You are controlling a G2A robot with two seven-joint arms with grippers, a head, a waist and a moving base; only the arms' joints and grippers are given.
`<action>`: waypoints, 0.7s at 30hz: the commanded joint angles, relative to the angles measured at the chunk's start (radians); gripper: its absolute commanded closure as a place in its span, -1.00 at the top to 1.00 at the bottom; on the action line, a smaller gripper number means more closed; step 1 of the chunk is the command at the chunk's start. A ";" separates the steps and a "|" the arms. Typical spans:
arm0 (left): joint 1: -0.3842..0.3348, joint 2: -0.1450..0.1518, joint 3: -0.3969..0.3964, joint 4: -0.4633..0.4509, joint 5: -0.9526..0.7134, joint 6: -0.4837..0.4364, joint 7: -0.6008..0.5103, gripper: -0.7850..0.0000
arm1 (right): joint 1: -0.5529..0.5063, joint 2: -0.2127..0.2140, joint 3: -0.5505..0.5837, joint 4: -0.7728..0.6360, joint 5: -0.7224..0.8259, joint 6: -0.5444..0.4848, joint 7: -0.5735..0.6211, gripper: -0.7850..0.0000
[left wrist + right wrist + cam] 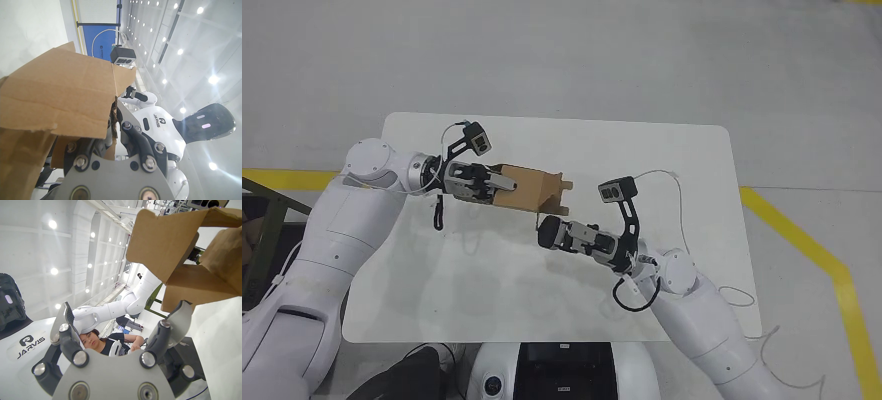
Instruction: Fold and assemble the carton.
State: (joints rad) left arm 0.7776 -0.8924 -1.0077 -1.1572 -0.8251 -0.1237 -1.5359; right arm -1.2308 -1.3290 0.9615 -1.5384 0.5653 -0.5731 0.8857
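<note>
Carton (534,187) hung over the table (692,160), pinched at one end by the left gripper (500,186), likely so its flaps were free to fold. The right gripper (122,311) sat just beside a loose flap (157,237) with its fingers (65,313) spread wide and holding nothing, likely ready to push it. Cardboard hid the tips of the left gripper. I could not tell if the right gripper touched the flap.

Left gripper (508,186): was clamped on the carton (537,187), arm stretched rightward.
Right gripper (545,232): fingers stood spread wide, pointing left, nearer.
</note>
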 commanded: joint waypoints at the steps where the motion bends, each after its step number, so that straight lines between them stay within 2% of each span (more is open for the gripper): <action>1: -0.001 -0.001 -0.001 0.000 0.000 -0.002 0.000 -1.00 | 0.004 -0.001 -0.003 0.003 0.002 -0.003 -0.004 1.00; 21: 0.016 -0.002 -0.009 -0.024 0.005 0.011 0.000 -1.00 | 0.044 -0.035 -0.085 0.075 0.032 -0.048 -0.069 1.00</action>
State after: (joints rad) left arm 0.7924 -0.8947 -1.0164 -1.1803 -0.8195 -0.1140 -1.5359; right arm -1.1880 -1.3635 0.8754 -1.4639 0.5946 -0.6224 0.8162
